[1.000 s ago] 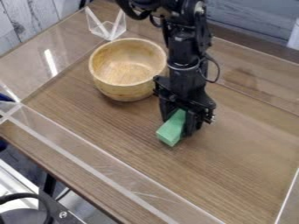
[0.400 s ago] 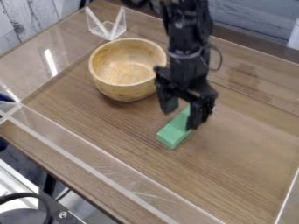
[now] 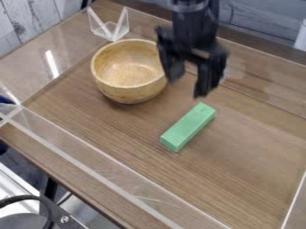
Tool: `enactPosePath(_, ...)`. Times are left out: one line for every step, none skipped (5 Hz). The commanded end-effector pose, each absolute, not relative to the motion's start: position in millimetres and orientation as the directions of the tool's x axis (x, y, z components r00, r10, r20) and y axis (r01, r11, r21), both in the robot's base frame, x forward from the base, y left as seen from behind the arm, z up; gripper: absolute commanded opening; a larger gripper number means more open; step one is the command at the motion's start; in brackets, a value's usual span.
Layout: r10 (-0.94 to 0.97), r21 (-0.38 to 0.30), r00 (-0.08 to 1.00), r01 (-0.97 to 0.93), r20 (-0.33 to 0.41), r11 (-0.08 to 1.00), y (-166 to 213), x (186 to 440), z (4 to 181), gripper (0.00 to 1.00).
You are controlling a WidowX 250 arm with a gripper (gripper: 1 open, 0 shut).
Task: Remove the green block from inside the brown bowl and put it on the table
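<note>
The green block lies flat on the wood-grain table, to the right of and in front of the brown bowl. Nothing lies inside the bowl, whose pale inside shows whole. My gripper hangs well above the table, up and behind the block, near the bowl's right rim. Its two black fingers point down, spread apart, with nothing between them.
Clear plastic walls run along the table's front and left edges. A clear folded plastic piece stands behind the bowl at the back.
The gripper let go of the green block, which now lies on the table, and rose straight up away from it with its fingers spread.
</note>
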State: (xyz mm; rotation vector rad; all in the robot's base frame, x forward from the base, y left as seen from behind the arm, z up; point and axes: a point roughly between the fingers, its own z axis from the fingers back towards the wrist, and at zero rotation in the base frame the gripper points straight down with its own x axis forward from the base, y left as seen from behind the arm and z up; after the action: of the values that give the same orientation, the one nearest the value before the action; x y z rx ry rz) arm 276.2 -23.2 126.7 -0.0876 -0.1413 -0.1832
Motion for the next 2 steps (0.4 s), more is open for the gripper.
enactPosePath(-0.188,-0.056,0.958,0.204,0.218,0.977,-20,275,156.5,1.0)
enactPosePath(-0.214,-0.058,0.957,0.229,0.198,0.972,-25,270,143.9,1.0)
